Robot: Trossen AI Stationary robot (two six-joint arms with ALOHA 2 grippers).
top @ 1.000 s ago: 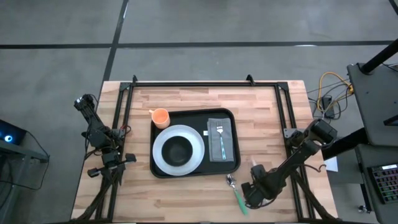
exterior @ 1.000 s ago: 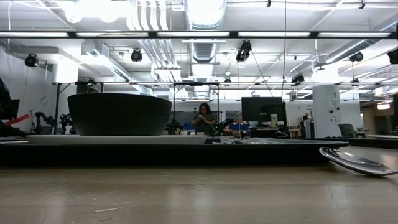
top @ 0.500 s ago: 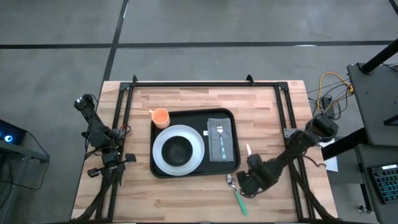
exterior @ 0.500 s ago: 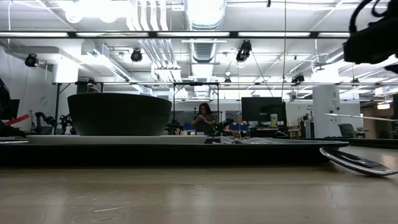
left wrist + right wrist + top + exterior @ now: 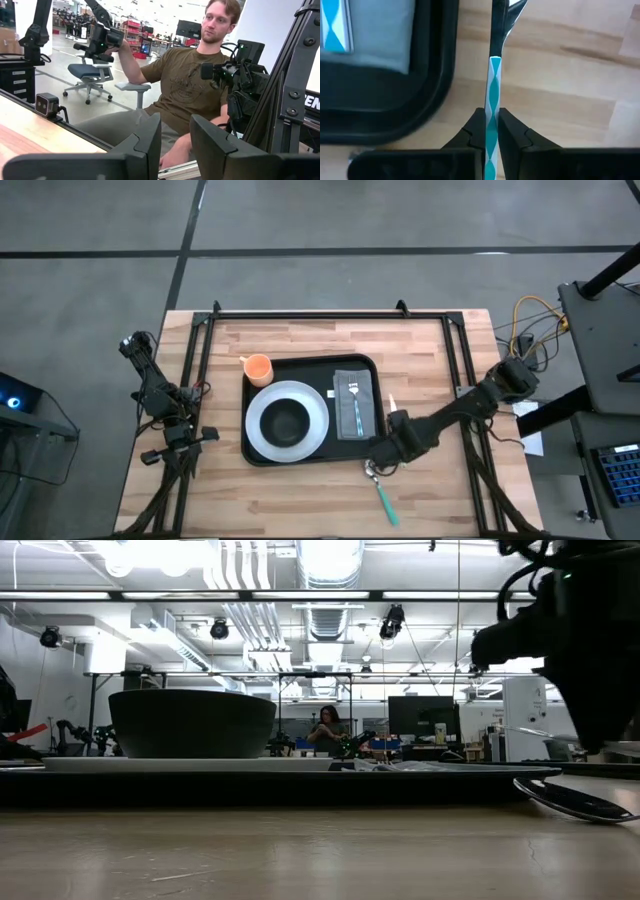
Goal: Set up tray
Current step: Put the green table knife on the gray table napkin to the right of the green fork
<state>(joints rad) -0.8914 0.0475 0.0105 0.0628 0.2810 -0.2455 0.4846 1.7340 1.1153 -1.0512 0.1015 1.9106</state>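
Observation:
The black tray [image 5: 300, 370] holds a white plate [image 5: 256, 428] with a dark bowl [image 5: 287, 420], an orange cup [image 5: 258, 367] and a grey napkin [image 5: 368, 408] with a fork [image 5: 353, 402] on it. A teal-handled spoon [image 5: 381, 492] lies flat on the wood near the tray's near right corner; its bowl [image 5: 570, 800] shows in the low view. My right gripper [image 5: 386, 448] hovers by that corner, shut on a knife [image 5: 392, 400]. My left gripper [image 5: 175, 145] is open and waits at the table's left edge. My right gripper pinches the knife's teal-and-white handle [image 5: 494, 85] between its two fingers [image 5: 476, 131], coming from above. The fingers lie along the handle. The knife is lifted clear of the table, and its metal blade [image 5: 506, 12] points toward the far edge, beside the tray's right rim.
Bare wood lies to the right of the tray [image 5: 430, 370] and along the near edge. Black frame rails [image 5: 310, 315] border the table's far, left and right sides. A person [image 5: 195, 85] sits beyond the table in the left wrist view.
My right gripper has moved from the near right of the table toward the far edge and the left, up to the tray's near right corner, carrying the knife with it. The spoon has stayed on the wood.

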